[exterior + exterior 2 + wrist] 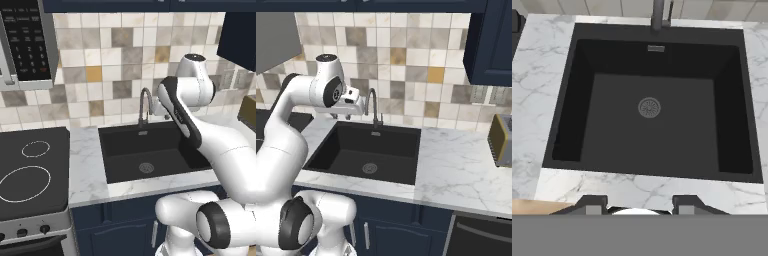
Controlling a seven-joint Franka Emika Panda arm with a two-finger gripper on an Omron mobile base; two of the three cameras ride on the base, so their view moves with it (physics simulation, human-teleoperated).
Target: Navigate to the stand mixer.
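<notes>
No sage-green stand mixer shows in any view; it is out of view. My gripper (pixel 639 205) hangs above the front rim of a black sink (pixel 567 100) and looks straight down into it. Its two dark fingertips (pixel 592 202) stand well apart with nothing between them, so it is open. In the right base view the gripper (pixel 342 116) sits at the end of the folded arm, over the sink's back left corner, left of the faucet (pixel 374 107).
A black cooktop (pixel 30 170) lies left of the sink (pixel 150 137), with a microwave (pixel 25 42) above it. A boxy silver toaster (pixel 501 140) stands on the marble counter (pixel 456 165) at the far right. Dark blue wall cabinets (pixel 491 40) hang over it.
</notes>
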